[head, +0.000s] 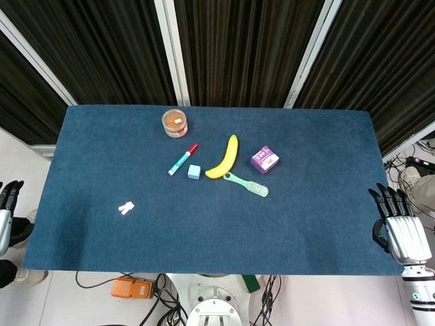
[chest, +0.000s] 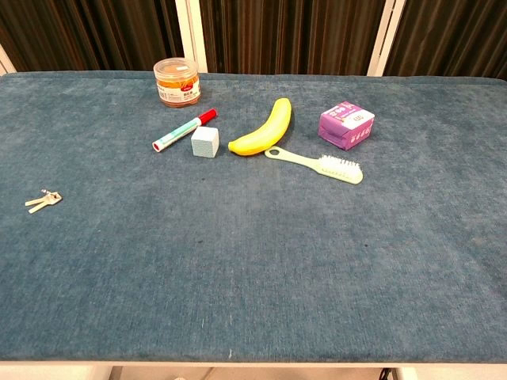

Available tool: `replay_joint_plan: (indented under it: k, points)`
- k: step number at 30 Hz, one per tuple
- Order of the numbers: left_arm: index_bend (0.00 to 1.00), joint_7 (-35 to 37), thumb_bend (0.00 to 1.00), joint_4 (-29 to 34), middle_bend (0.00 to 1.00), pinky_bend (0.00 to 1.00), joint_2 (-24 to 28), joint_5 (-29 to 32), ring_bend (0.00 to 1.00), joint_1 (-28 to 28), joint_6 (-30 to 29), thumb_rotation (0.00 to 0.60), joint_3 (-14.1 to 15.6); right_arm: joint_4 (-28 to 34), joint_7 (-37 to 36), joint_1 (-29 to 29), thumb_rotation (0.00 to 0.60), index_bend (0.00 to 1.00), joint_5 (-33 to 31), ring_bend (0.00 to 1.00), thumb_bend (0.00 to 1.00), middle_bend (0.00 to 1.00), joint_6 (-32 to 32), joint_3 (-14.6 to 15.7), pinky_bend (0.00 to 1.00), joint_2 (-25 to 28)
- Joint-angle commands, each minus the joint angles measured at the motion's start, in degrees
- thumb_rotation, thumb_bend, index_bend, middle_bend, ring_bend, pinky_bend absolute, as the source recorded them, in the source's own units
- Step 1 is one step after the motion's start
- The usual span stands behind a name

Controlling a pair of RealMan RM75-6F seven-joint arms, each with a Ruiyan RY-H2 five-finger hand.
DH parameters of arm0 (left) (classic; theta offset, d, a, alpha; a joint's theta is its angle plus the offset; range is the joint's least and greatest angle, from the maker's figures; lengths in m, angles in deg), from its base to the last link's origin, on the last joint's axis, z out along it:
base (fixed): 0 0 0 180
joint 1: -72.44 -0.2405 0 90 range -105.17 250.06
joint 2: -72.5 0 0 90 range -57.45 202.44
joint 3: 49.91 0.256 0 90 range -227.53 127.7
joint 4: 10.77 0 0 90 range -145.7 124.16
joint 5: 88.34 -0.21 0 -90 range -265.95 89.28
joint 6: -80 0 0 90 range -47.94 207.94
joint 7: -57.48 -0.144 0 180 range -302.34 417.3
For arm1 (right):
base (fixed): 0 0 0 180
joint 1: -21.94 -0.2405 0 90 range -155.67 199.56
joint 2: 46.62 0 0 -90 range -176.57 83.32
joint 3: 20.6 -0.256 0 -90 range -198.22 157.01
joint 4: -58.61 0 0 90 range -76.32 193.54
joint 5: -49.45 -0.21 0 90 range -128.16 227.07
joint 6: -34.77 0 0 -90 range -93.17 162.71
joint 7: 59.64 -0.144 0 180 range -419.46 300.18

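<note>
My right hand (head: pixel 397 221) hangs just off the table's right edge, fingers straight and apart, holding nothing. My left hand (head: pixel 7 204) shows only partly at the left frame edge, beside the table, fingers extended and empty. Neither hand appears in the chest view. On the blue cloth table (head: pixel 306 224) lie a yellow banana (head: pixel 224 157) (chest: pixel 263 131), a pale green brush (head: pixel 246 183) (chest: pixel 317 164), a purple box (head: pixel 264 159) (chest: pixel 346 124), a small light blue cube (head: pixel 194 172) (chest: pixel 204 142), a red-capped marker (head: pixel 183 159) (chest: pixel 184 130), a round jar (head: pixel 175 123) (chest: pixel 177 81) and small keys (head: pixel 126 208) (chest: pixel 43 200).
Dark curtains with metal posts stand behind the table. An orange device (head: pixel 131 287) and cables lie on the floor below the front edge. The objects cluster at the table's far middle; the keys lie apart at the left.
</note>
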Motion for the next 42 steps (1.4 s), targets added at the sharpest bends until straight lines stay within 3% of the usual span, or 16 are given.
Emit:
replay_joint_plan:
  k: [1,13,18,22,30,42]
  points:
    - [0.06,0.07,0.20,0.00,0.08,0.15,0.00,-0.08,0.00,-0.02,0.23,0.600,0.05,0.02,0.03,0.01,0.600,0.14,0.03,0.04,1.00,0.06,0.00,0.03,0.00,0.02]
    - [0.08,1.14,0.21,0.85,0.08,0.15,-0.01,-1.12,0.00,0.15,0.99,0.600,0.12,0.11,-0.12,0.04,0.600,0.14,-0.03,0.04,1.00,0.06,0.01,-0.02,0.00,0.04]
    - [0.15,4.49,0.21,2.93,0.08,0.15,-1.26,-7.98,0.00,2.78,3.06,0.600,1.53,0.31,0.14,-0.01,0.600,0.14,-0.12,0.04,1.00,0.06,-0.16,-0.02,0.00,-0.01]
    - [0.16,2.92,0.21,4.15,0.08,0.15,-2.82,-10.02,0.00,6.76,8.65,0.600,1.68,0.33,0.17,0.01,0.600,0.14,-0.09,0.04,1.00,0.06,-0.26,0.08,0.00,-0.02]
    - [0.19,0.22,0.17,3.88,0.08,0.15,-7.92,-6.52,0.00,12.87,17.85,0.600,-0.25,0.36,-0.23,-0.13,0.600,0.14,-0.20,0.04,1.00,0.06,-0.72,0.15,0.00,0.14]
    - [0.31,-4.03,0.17,0.82,0.08,0.15,-13.18,-1.38,0.00,17.77,23.24,0.600,-2.59,0.56,0.15,-0.23,0.600,0.14,-0.07,0.04,1.00,0.06,-0.86,0.22,0.00,0.01]
